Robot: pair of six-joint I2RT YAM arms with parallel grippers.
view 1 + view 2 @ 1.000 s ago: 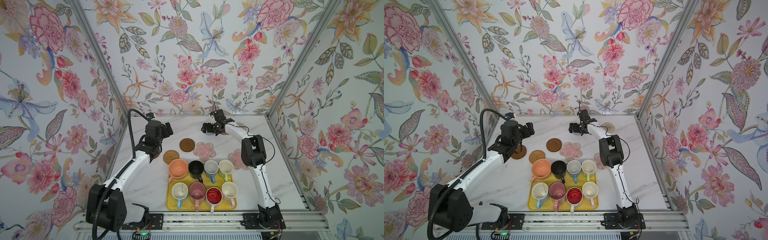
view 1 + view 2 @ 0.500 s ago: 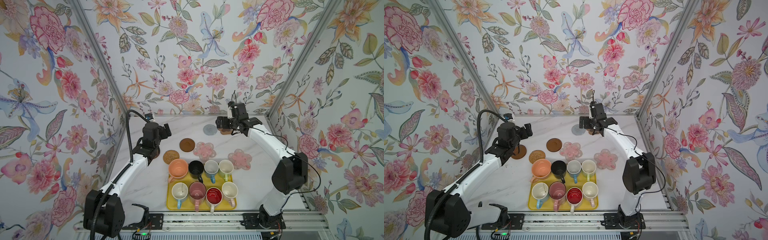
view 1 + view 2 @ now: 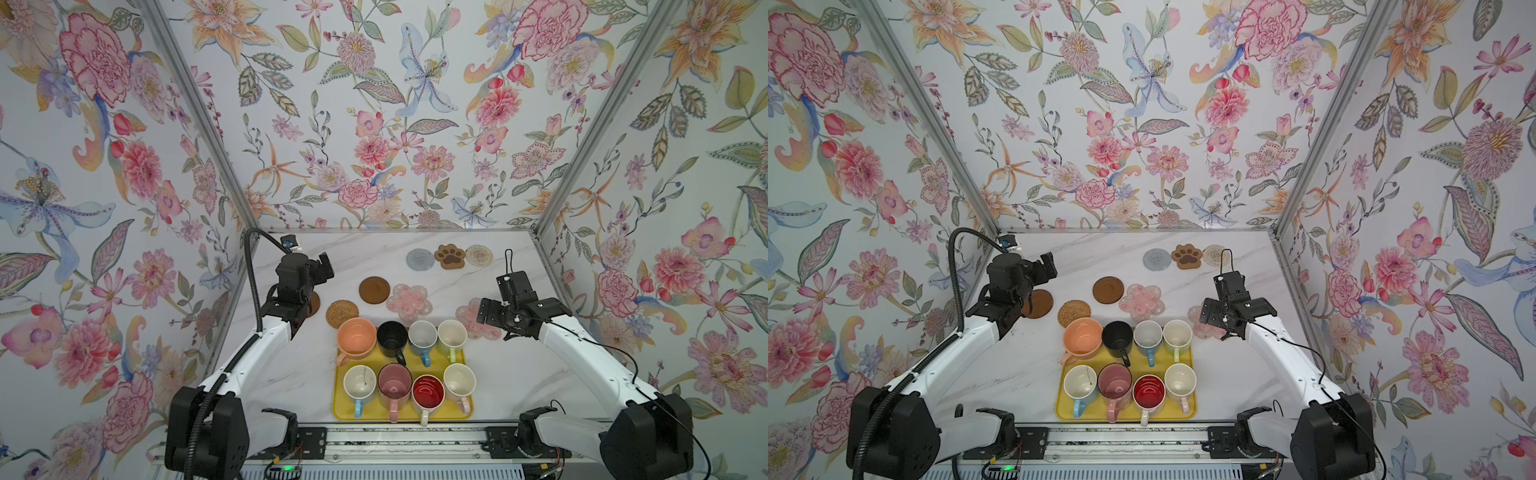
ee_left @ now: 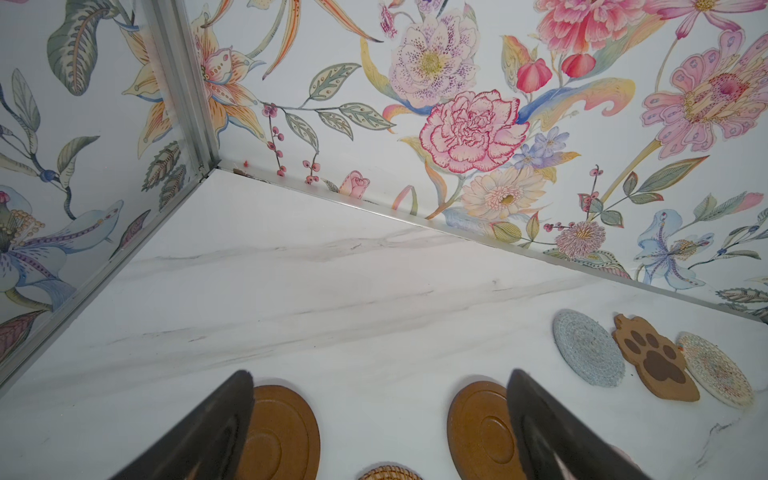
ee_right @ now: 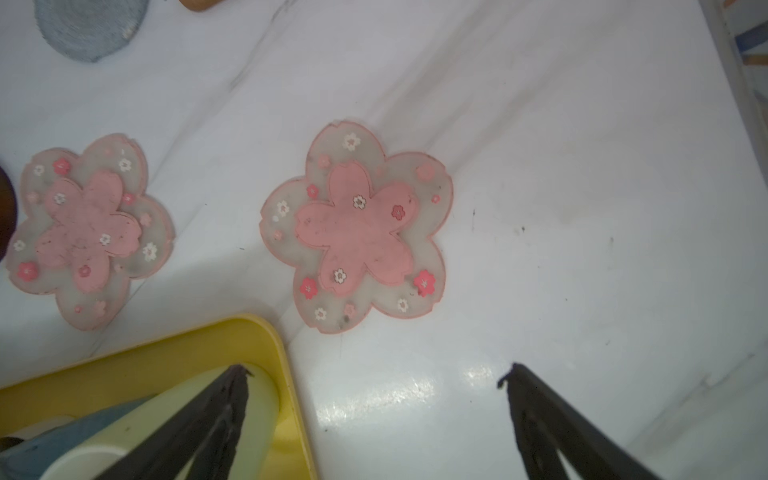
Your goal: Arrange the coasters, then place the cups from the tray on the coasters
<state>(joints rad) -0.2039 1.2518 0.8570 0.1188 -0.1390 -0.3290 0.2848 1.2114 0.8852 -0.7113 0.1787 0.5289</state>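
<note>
The left tool [image 4: 380,374] and right tool [image 5: 374,370] hover empty, jaws apart, over the table [image 3: 498,374], eight cups [image 3: 395,384] packed on the yellow tray [image 3: 374,412], coasters [image 5: 357,224] scattered beyond it; such tight spacing risks a jaw knocking a neighbouring mug.

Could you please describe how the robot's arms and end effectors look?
The left arm and right arm are white with black joints. A ribbed black hose follows the left; a thin cable the right. The left end effector and right end effector have dark tapered fingers.
</note>
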